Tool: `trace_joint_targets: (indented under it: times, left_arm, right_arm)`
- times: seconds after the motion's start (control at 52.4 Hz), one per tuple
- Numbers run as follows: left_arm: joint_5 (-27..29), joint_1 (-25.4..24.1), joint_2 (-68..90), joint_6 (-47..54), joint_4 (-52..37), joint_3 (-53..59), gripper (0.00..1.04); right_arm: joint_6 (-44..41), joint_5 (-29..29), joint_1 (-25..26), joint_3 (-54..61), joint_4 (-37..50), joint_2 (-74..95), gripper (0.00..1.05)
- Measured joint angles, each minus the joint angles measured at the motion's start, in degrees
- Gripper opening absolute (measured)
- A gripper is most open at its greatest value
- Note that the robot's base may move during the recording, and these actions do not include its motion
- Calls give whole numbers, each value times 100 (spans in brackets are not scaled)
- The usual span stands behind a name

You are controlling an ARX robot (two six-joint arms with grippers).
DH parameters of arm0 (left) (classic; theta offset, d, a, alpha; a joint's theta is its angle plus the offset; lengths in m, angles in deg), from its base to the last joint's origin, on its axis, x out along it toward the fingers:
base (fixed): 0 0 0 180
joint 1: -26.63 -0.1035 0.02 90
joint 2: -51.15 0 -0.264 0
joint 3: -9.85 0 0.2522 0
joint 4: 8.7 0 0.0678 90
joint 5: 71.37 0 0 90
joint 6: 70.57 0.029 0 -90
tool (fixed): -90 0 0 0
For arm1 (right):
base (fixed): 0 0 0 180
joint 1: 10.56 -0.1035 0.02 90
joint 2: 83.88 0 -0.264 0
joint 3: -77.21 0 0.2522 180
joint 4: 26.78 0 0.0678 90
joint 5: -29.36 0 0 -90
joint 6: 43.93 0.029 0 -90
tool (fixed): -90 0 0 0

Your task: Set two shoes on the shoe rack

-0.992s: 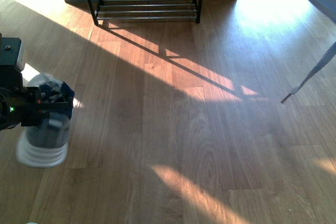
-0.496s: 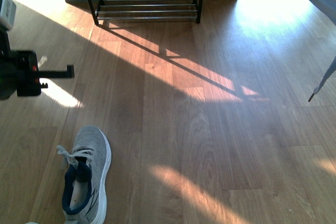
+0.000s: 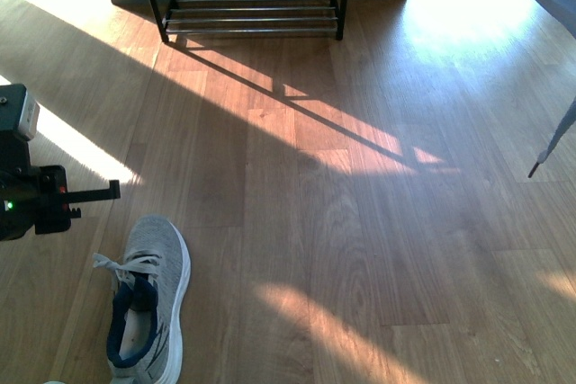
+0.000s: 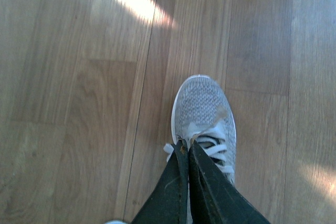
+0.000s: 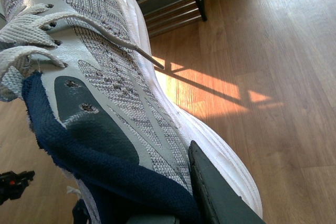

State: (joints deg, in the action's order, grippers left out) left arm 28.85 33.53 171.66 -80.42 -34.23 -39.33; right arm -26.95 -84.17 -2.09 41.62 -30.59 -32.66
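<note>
my path over floor (image 3: 360, 222) to far shoe rack (image 3: 252, 15): free centre and right | obstacle: one sneaker (image 3: 148, 285) near left

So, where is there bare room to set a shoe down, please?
The rack shows bare tiers, and the floor between it and the grey sneaker is open. Crowded only lower left: left tool hovers by that sneaker. Right tool holds the other sneaker.

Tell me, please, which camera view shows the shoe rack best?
Front view: the shoe rack shows full width, top cropped. Right wrist view catches only a corner behind the held sneaker; left wrist view shows none.
</note>
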Motion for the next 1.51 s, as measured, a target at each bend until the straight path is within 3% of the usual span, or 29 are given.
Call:
trace_joint_targets:
  times: [0.267, 0.534, 1.107, 1.259, 1.45, 1.507]
  left_arm:
    - [-321, 4, 1099, -87, 638, -186, 45]
    - [-638, -42, 2435, -304, 942, -787, 97]
    - [-393, 4, 3818, -546, 1384, -2083, 94]
    - [-374, 85, 3928, -595, 1401, -2249, 64]
    - [-315, 120, 3930, -675, 1419, -2251, 37]
    - [-293, 120, 3926, -706, 1414, -2243, 24]
  right_arm:
    - [0, 0, 0, 0, 0, 2, 1]
    - [0, 0, 0, 0, 0, 0, 1]
    - [0, 2, 0, 0, 0, 0, 1]
    - [0, 0, 0, 0, 0, 0, 1]
    - [0, 0, 0, 0, 0, 0, 1]
    - [0, 2, 0, 0, 0, 0, 1]
